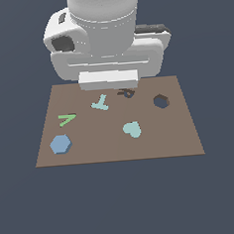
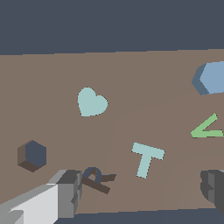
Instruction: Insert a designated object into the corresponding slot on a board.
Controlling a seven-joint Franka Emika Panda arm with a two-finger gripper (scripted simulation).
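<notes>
The small flat blue hexagonal block (image 1: 60, 144) is lying ungrasped on the flat brown rectangular board (image 1: 116, 149); the jaws, hanging released, are needing to reach it first

Teal heart (image 1: 132, 129), teal T (image 1: 101, 103), green V (image 1: 67, 119), dark R cut-out (image 1: 126, 93).

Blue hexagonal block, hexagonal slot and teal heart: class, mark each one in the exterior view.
blue hexagonal block (image 1: 60, 144), exterior view, centre of its top face.
hexagonal slot (image 1: 161, 101), exterior view, middle of the dark hole.
teal heart (image 1: 132, 129), exterior view, middle of its flat top.
</notes>
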